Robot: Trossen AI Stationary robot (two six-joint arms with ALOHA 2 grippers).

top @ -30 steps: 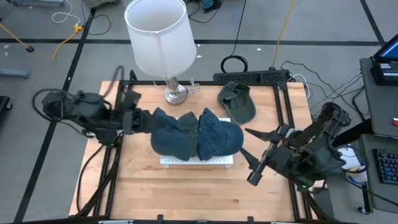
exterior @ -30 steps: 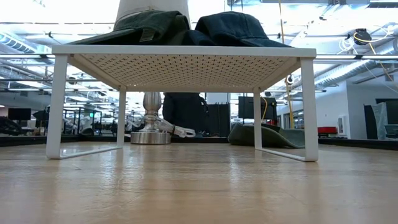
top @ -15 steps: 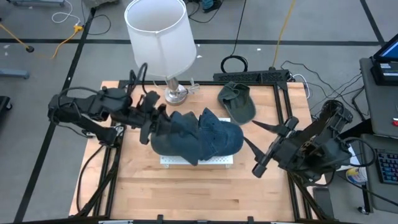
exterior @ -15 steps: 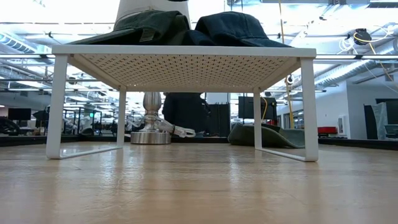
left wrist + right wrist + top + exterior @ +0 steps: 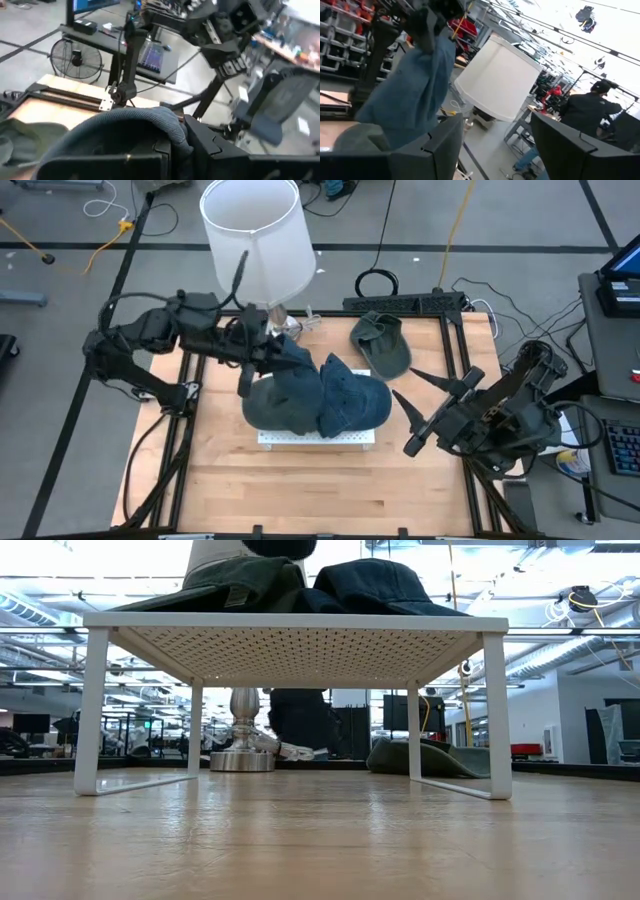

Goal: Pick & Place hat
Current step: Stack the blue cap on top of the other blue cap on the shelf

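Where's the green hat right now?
In the high view, the green hat lies on the table's far right part, beside the lamp base, behind the blue hats.

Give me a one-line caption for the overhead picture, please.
Left end effector holds a blue hat above the white rack beside a lamp.

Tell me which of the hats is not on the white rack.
The olive green hat lying flat on the wooden table, behind the white rack beside the lamp. A blue hat rests on the rack, and another is held in the air by the left gripper.
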